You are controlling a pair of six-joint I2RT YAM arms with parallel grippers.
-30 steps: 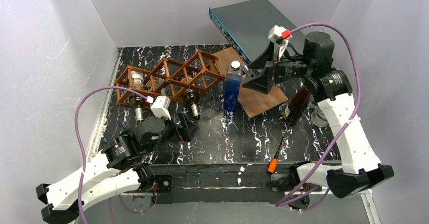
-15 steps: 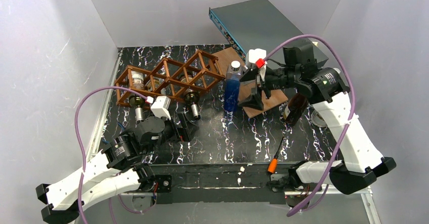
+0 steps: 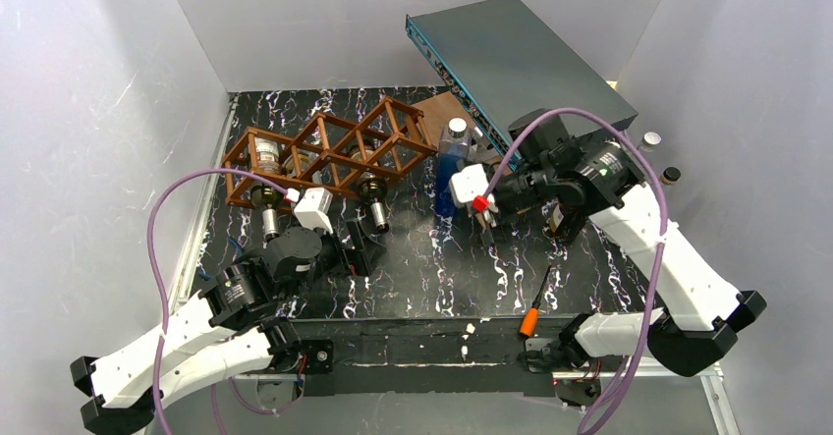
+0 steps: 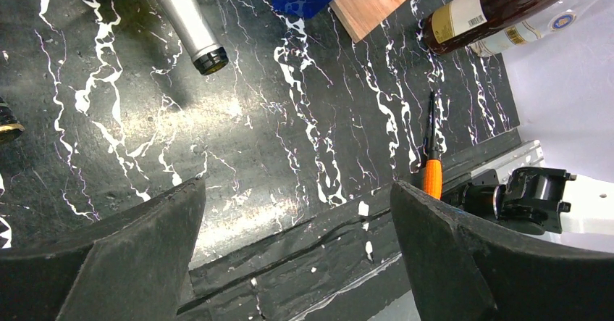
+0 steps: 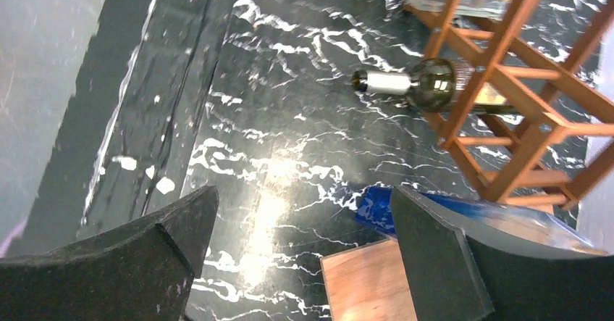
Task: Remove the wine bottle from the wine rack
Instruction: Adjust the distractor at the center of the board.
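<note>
Reddish wine rack, wine bottle lying inside

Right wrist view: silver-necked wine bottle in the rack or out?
In: wine bottle lies in a wine rack cell, neck poking out.

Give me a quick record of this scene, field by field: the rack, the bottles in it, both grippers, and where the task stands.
wine rack: far left, set at a slant
silver-capped wine bottle: lying in the rack, neck poking out toward the arms
second racked bottle: likewise, further left
left gripper: open, empty, over bare tabletop
right gripper: open, empty, near the blue bottle
task status: no bottle gripped yet
</note>
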